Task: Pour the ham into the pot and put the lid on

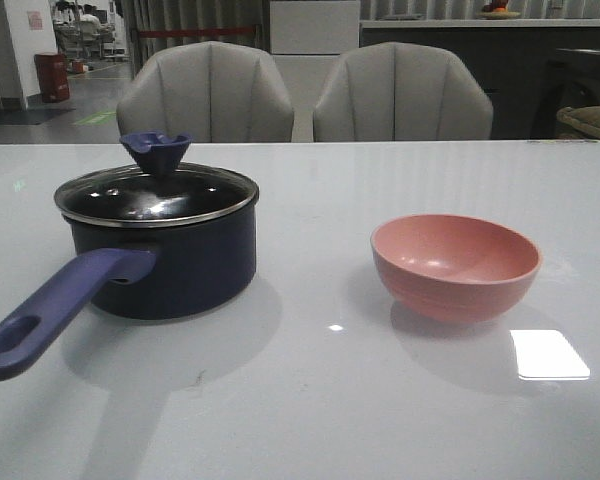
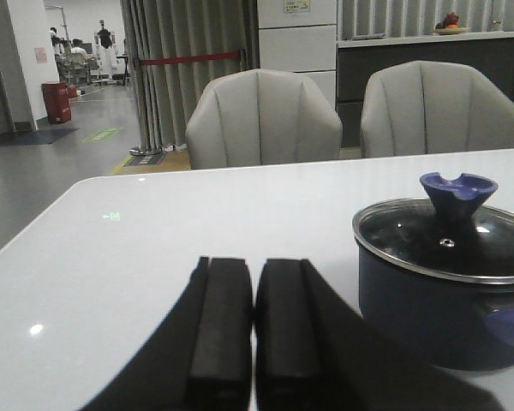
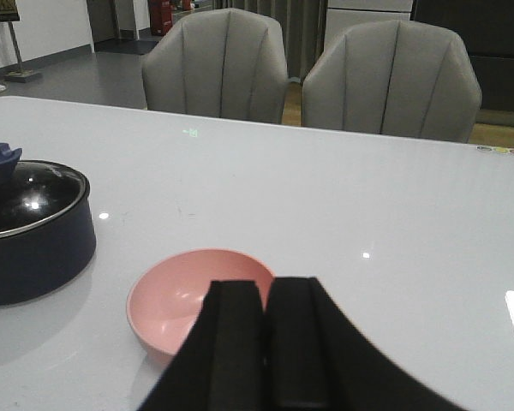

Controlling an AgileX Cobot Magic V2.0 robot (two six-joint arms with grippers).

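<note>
The dark navy pot (image 1: 170, 265) stands at the left of the table with its purple-blue handle (image 1: 50, 310) pointing toward the front. The glass lid (image 1: 155, 195) with its purple-blue knob (image 1: 155, 150) sits on the pot. The pot also shows in the left wrist view (image 2: 437, 308) and in the right wrist view (image 3: 34, 248). No ham shows in any view. The pink bowl (image 1: 455, 265) stands at the right and looks empty. My left gripper (image 2: 254, 282) is shut and empty, left of the pot. My right gripper (image 3: 264, 300) is shut and empty, in front of the bowl (image 3: 184, 295).
Two grey chairs (image 1: 205, 95) (image 1: 400, 95) stand behind the table's far edge. The white table (image 1: 320, 400) carries a bright light reflection at the front right. Neither arm shows in the front view.
</note>
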